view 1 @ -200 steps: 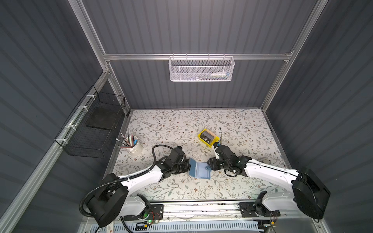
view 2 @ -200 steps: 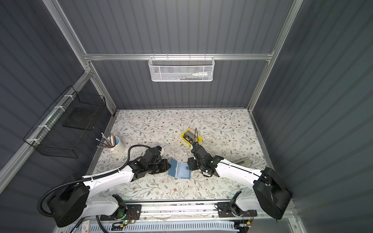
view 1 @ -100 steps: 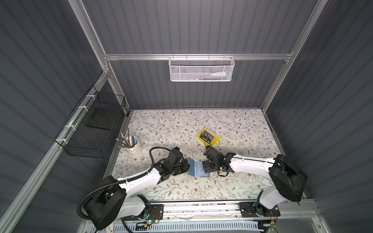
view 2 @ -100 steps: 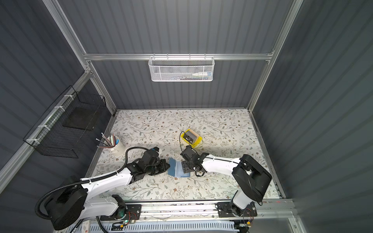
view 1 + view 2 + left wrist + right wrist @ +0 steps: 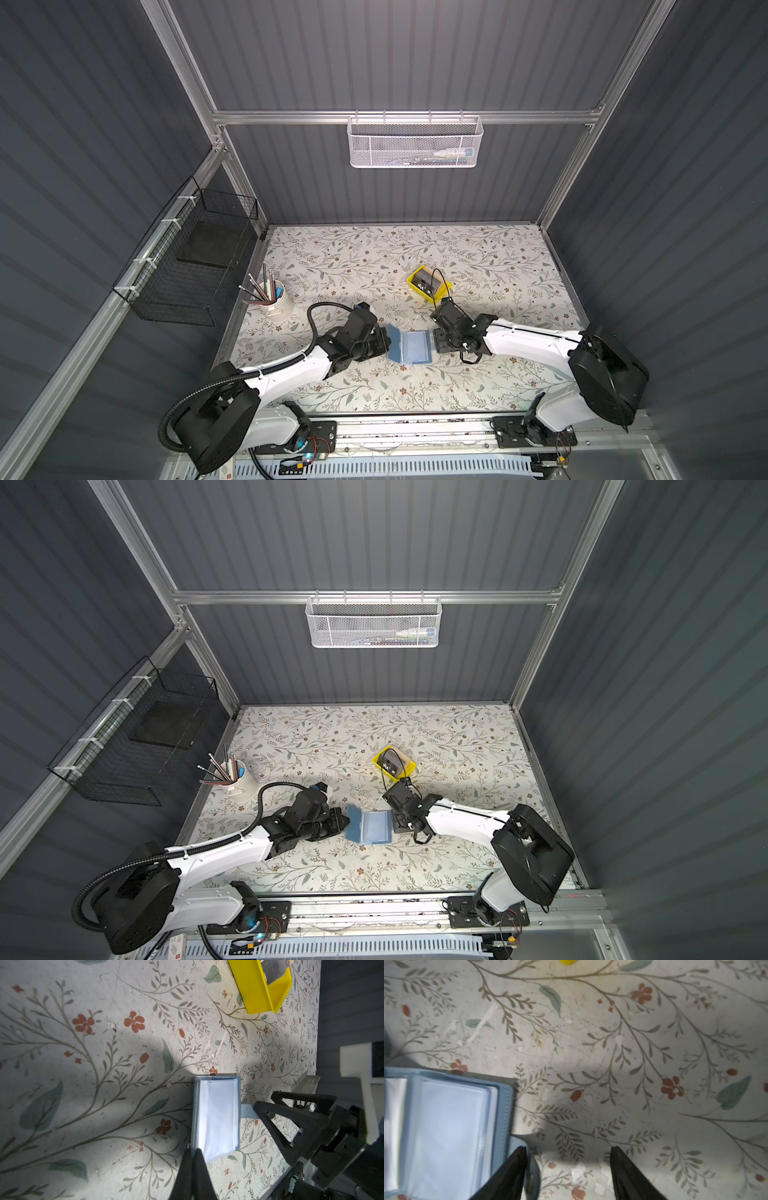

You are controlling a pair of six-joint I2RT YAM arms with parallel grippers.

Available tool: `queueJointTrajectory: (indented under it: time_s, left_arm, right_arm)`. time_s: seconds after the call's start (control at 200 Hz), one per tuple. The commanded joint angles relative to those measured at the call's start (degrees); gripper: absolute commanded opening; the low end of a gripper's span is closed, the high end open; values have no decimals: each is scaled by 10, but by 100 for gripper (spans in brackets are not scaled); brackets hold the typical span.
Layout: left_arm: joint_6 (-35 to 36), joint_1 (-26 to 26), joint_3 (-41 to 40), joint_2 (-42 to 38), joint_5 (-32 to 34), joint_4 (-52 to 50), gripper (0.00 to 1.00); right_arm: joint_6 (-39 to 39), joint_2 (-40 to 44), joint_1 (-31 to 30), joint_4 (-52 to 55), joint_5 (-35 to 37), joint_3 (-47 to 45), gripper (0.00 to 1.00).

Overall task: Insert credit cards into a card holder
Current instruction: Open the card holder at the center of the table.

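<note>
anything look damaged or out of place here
The floral-print table covering is scuffed, with white flaked and scratched patches beside the blue leather-like card holder, as if the print has worn away. Nothing is spilled, and nothing else stands out.

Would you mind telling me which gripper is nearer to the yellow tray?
Right. The right gripper sits open near the tray, beside the holder; the left gripper is across the holder, pinching its cover.

Left arm point(image 5: 291, 370) and right arm point(image 5: 528, 340): white shells, black joints, bases and triangular jaws; corrugated black conduit point(image 5: 310, 322) on left, thin black wire point(image 5: 432, 286) on right.
</note>
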State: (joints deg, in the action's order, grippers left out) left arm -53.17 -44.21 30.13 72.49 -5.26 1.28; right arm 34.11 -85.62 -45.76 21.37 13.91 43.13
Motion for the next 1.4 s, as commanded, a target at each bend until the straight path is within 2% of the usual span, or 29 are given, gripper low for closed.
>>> queueJointTrajectory:
  time_s: [0.0, 0.545, 0.806, 1.001, 1.186, 1.396]
  left_arm:
    - [7, -3, -5, 0, 19, -10, 0]
    - [18, -3, 0, -1, 28, -20, 0]
    - [7, -7, 0, 3, 18, -1, 0]
    - [8, -19, 14, 12, 25, -6, 0]
    - [9, -24, 16, 13, 30, -8, 0]
    - [8, -27, 15, 11, 35, -9, 0]
  right_arm:
    - [9, 12, 11, 15, 0, -23, 65]
    - [9, 57, 50, 12, -31, -61, 63]
    - [-1, 132, 56, -12, -102, -58, 59]
    - [-2, 166, 49, -27, -158, -32, 49]
    - [-12, 125, 5, -26, -178, 16, 40]
    - [-4, 40, -8, -16, -179, 49, 31]
